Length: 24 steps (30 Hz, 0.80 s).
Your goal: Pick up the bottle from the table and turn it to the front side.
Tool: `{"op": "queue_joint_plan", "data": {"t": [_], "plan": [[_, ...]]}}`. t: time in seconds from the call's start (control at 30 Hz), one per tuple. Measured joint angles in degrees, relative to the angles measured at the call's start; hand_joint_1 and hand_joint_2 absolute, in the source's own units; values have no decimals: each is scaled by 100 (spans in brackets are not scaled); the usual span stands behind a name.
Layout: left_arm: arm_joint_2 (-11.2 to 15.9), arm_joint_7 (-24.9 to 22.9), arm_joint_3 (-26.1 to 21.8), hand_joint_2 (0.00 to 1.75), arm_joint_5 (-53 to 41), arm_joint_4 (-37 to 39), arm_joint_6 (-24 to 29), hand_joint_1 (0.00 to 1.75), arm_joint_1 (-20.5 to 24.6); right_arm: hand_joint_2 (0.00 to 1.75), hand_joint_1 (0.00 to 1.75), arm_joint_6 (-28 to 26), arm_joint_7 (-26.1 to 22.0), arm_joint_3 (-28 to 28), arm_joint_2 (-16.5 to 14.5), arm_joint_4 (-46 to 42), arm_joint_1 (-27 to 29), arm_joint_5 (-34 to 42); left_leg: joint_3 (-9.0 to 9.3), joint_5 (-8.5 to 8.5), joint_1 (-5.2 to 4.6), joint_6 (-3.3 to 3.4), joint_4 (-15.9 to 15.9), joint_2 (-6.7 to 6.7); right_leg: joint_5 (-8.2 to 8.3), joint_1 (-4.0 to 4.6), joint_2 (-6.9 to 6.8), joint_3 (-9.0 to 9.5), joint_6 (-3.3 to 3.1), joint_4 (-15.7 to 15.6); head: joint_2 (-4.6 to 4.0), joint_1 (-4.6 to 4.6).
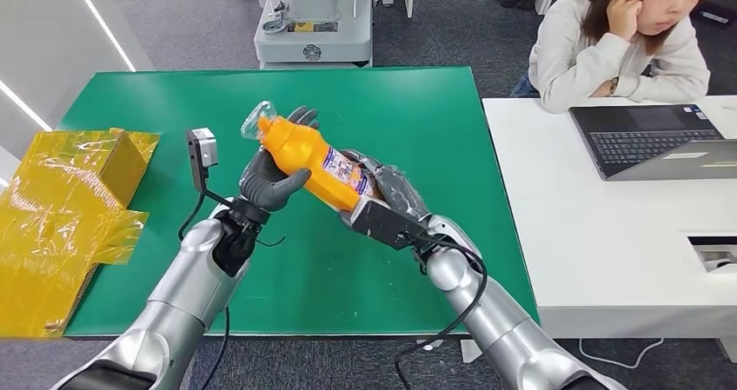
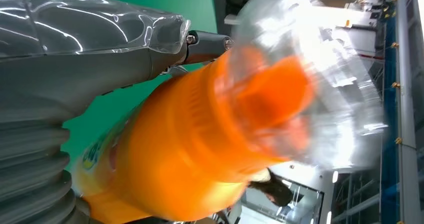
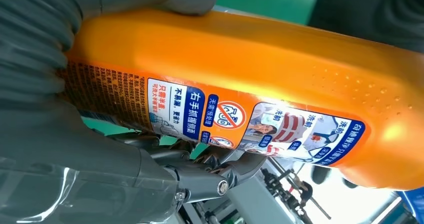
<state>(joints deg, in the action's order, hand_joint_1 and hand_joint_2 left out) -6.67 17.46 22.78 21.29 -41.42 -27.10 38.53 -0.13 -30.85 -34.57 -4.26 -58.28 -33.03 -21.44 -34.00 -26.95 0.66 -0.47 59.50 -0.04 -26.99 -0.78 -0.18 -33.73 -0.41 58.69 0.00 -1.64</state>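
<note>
Green table (image 1: 417,103) bare ahead; yellow box (image 1: 78,190) leftward

A yellow-wrapped box (image 1: 82,168) lies at the green tabletop's (image 1: 408,112) left edge, while a person (image 1: 608,42) sits behind a laptop (image 1: 652,138) on the white desk (image 1: 600,242).

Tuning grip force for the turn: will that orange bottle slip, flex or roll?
The orange bottle looks like glossy hard plastic, so probably stiff but somewhat slippery. Its body seems rounded, so it would likely roll if set on its side. The left hand and right hand both hold it, which should steady the turn.
</note>
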Motion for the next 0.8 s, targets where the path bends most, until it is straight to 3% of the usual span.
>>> {"op": "queue_joint_plan", "data": {"t": [0.1,0.17,0.2,0.3,0.33,0.43,0.57,0.63,0.67,0.8], "plan": [[-86,-2,69,175,61,-16,6,0,-14,175,175,-51,-9,1,-27,-49,-15,69,0,0,0,0,0,0,0,0,0,0,0,0,0,0],[-132,-23,99,175,124,-44,16,10,-12,175,175,-73,-17,2,-37,-88,-16,101,0,0,0,0,0,0,0,0,-1,0,0,0,0,0],[-152,-37,107,175,160,-60,23,23,-11,175,175,-79,-19,2,-39,-107,-16,111,0,0,0,0,0,0,0,0,-1,0,0,0,0,0],[-209,-64,139,175,273,-108,44,108,-10,175,175,-91,-25,7,-40,-149,-16,153,1,0,0,0,1,0,0,0,0,-1,0,0,0,0],[-228,-77,154,175,298,-127,54,123,-10,175,175,-92,-28,9,-42,-158,-16,167,1,0,0,0,1,0,0,0,0,-1,0,0,0,0],[-276,-115,192,175,356,-205,120,126,-12,175,175,-92,-36,12,-57,-176,-13,181,1,0,0,0,2,0,0,0,1,-1,0,0,0,0],[-305,-150,205,175,411,-305,209,170,-14,175,175,-98,-37,20,-67,-178,13,191,1,0,0,0,2,1,0,0,2,-2,0,0,0,1],[-306,-166,210,175,432,-344,262,175,-20,175,167,-105,-39,31,-70,-178,37,204,1,0,0,0,2,1,0,0,2,-3,0,0,0,0],[-306,-163,216,175,439,-360,289,175,-24,175,157,-113,-44,37,-71,-178,51,212,1,0,0,0,2,1,0,0,2,-3,0,0,0,0],[-302,-62,243,175,377,-390,422,175,-42,175,10,-126,-76,47,-72,-187,108,237,1,0,0,0,1,2,0,0,3,-3,0,0,0,0]]}}
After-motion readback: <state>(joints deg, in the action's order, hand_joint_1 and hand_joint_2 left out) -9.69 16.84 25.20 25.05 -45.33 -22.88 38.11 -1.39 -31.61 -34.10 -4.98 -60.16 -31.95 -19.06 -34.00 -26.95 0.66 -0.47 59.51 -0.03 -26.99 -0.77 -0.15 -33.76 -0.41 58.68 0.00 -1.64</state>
